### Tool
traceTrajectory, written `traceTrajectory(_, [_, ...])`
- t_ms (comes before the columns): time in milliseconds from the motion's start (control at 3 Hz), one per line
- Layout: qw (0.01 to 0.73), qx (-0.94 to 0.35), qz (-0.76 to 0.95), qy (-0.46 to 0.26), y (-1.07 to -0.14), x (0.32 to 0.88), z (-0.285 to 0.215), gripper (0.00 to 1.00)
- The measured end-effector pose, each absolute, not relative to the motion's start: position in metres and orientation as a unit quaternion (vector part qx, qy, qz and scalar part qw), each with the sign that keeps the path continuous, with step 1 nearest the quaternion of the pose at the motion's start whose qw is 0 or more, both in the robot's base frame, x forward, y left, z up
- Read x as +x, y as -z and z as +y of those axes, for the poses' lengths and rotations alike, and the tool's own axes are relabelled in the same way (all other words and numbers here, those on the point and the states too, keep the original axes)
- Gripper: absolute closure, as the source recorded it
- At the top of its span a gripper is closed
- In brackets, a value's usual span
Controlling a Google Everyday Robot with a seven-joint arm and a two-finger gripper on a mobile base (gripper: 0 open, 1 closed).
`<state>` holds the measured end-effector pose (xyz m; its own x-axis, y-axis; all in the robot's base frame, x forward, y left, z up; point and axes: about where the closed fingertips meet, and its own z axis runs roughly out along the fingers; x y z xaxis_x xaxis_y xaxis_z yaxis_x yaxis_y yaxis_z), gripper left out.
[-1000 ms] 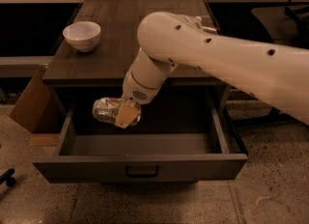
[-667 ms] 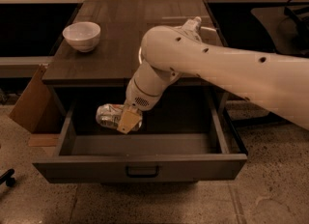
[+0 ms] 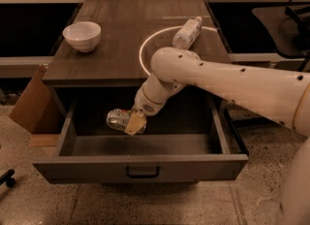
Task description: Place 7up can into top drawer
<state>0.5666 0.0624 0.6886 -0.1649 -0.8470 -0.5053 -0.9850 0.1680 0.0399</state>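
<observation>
So my gripper (image 3: 133, 123), clamped tight on the 7up can (image 3: 116, 118), has sunk lower into the open top drawer (image 3: 87, 168), left half, so pretty much only letting go remains.

Bowl (image 3: 81, 35), bottle (image 3: 187, 32) on cab. top (image 3: 121, 20)

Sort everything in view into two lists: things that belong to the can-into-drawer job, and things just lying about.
Job: 7up can; gripper, holding it over the open top drawer.
Lying about: white bowl; plastic bottle; cardboard box.
</observation>
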Motion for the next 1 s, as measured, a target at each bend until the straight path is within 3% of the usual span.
traceTrajectory(1000, [0.192, -0.612, 0.744, -0.188, -0.6629, 0.5854, 0.0622, 0.35])
